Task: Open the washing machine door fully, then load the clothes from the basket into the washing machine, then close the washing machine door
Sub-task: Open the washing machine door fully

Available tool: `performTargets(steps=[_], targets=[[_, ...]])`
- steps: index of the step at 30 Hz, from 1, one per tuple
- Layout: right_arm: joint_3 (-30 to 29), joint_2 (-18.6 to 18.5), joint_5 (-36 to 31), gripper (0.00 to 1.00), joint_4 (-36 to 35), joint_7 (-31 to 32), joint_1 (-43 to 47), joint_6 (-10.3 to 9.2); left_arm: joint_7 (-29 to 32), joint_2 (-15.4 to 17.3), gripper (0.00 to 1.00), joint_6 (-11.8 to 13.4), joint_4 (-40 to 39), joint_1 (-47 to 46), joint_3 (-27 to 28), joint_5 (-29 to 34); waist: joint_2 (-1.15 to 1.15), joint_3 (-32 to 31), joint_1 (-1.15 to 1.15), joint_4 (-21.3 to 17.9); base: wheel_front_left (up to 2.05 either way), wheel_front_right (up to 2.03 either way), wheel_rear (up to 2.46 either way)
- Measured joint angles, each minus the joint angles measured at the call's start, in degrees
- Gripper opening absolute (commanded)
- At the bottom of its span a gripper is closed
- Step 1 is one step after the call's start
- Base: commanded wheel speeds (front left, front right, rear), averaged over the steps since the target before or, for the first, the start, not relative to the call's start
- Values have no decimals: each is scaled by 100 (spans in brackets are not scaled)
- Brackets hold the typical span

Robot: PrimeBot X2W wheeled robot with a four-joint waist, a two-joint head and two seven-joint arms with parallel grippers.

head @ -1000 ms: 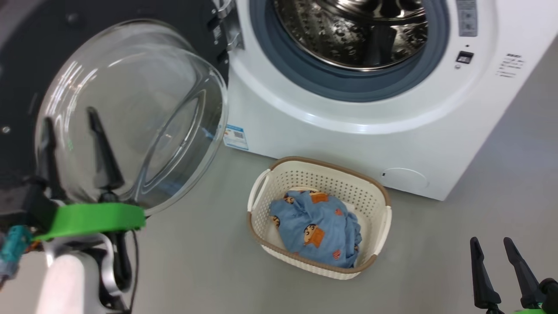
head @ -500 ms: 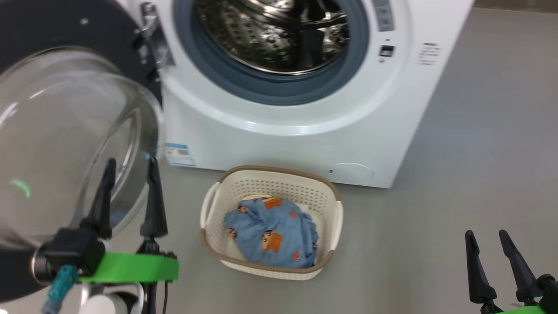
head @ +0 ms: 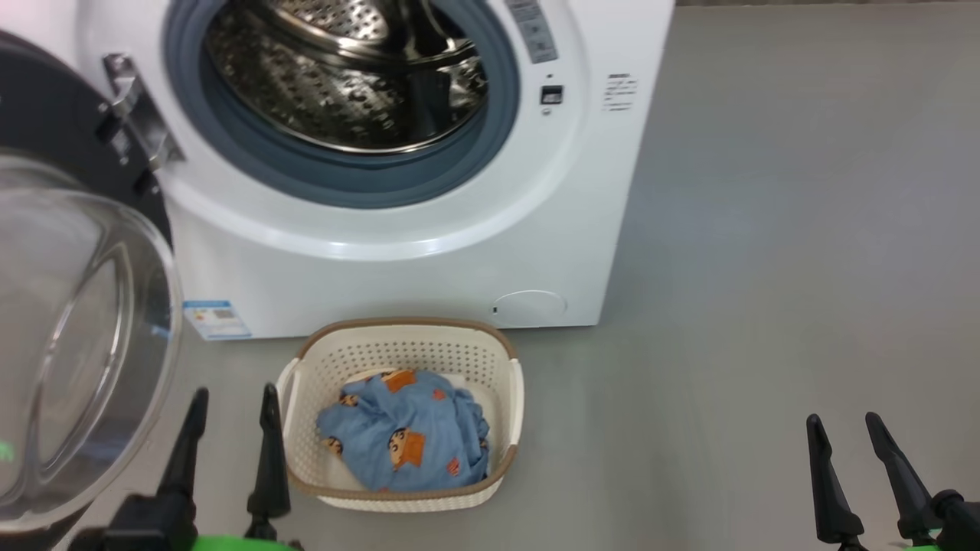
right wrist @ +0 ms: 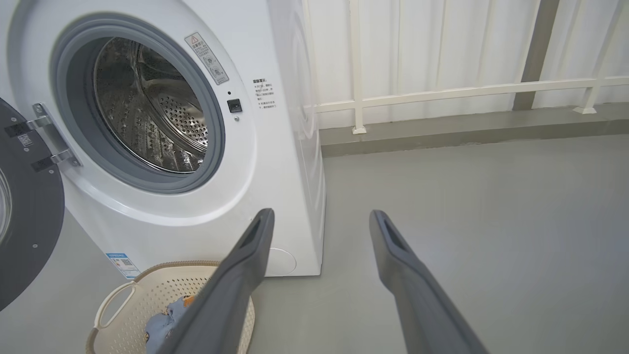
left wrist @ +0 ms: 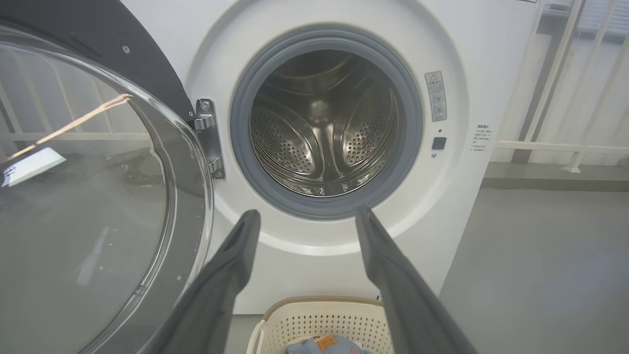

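Grey floor [head: 766, 229] bears basket [head: 402, 324] before washing machine [head: 383, 268].

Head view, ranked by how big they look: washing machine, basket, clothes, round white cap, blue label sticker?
1. washing machine, largest, though cropped at the top.
2. basket.
3. clothes, inside the basket.
4. round white cap and blue label sticker look about alike; I would not rank them.
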Motion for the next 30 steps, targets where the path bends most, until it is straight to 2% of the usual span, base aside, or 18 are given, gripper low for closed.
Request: performTargets(steps=[14,30], targets=[[-8,7,0,100,-7,0,8,0,0,-82,100,-149,-211,714,224,97,0,-98,0,-407,0,0,0],[-44,11,-42,100,-51,0,21,0,0,-90,100,-140,-275,809,246,56,0,-67,0,-382,0,0,0]])
